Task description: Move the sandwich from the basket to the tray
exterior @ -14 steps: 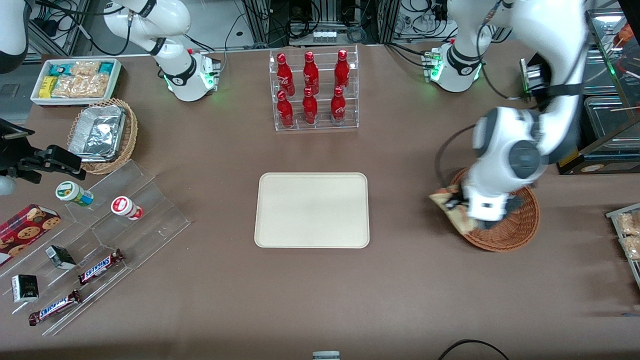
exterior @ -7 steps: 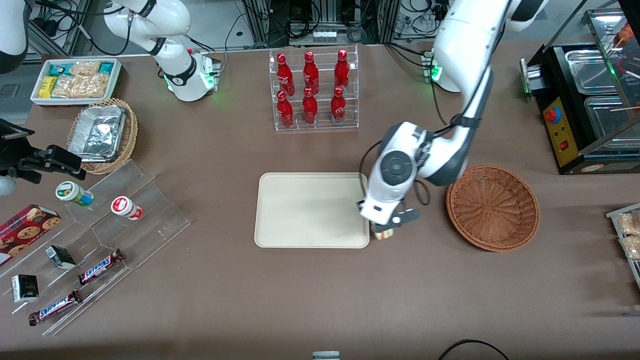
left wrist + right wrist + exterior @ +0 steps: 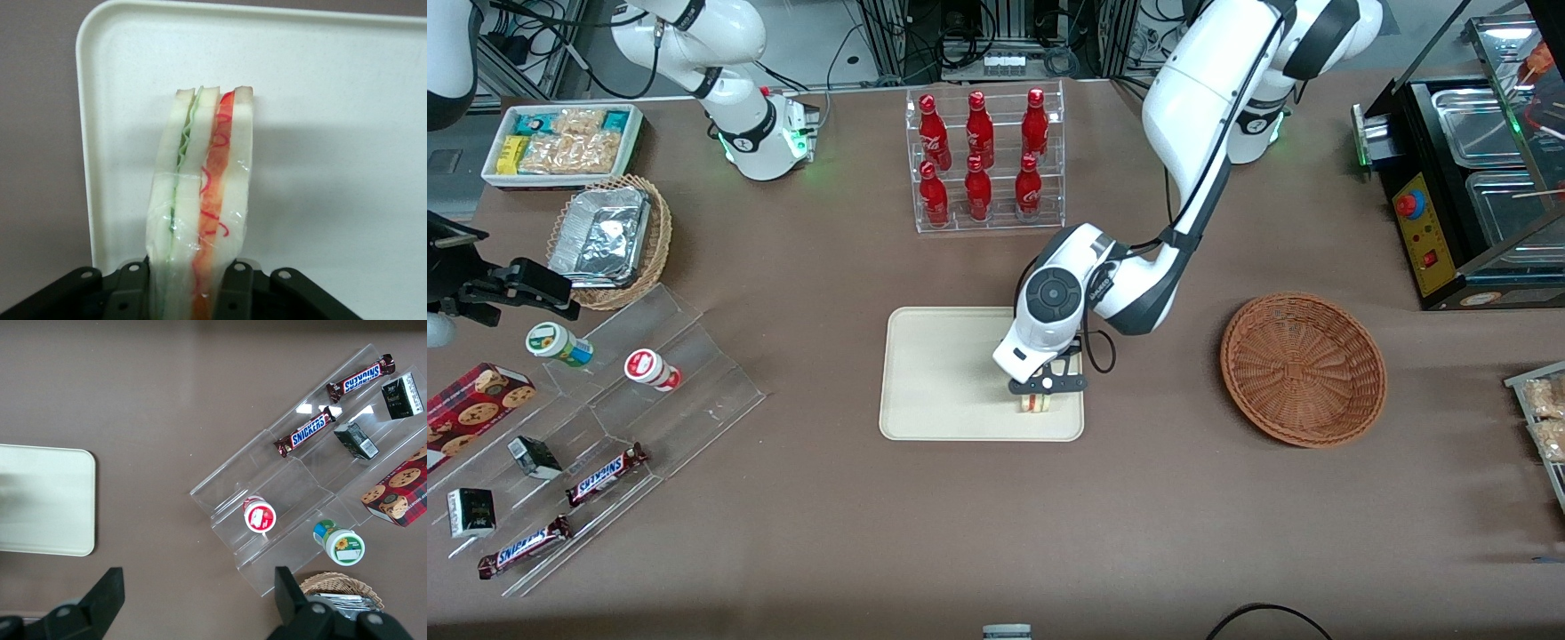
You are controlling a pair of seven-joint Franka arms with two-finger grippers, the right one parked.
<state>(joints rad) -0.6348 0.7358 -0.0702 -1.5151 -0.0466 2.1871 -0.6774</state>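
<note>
Plastic-wrapped sandwich [image 3: 200, 207], white bread with green and red filling, is hanging edge-on in the gripper [image 3: 1039, 402] above the cream tray [image 3: 943, 373], near the corner facing the brown wicker basket [image 3: 1303, 369], which is sitting empty.

The gripper [image 3: 1039, 391] holds the sandwich [image 3: 1035, 404] over the tray [image 3: 943, 373], basket [image 3: 1303, 369] beside.

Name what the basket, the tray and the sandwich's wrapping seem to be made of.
Basket: woven wicker, ribbed weave visible. Tray: probably matte plastic, smooth and cream. Sandwich, held over the tray in the part-open pincer: clear film wrap, glossy creases.
</note>
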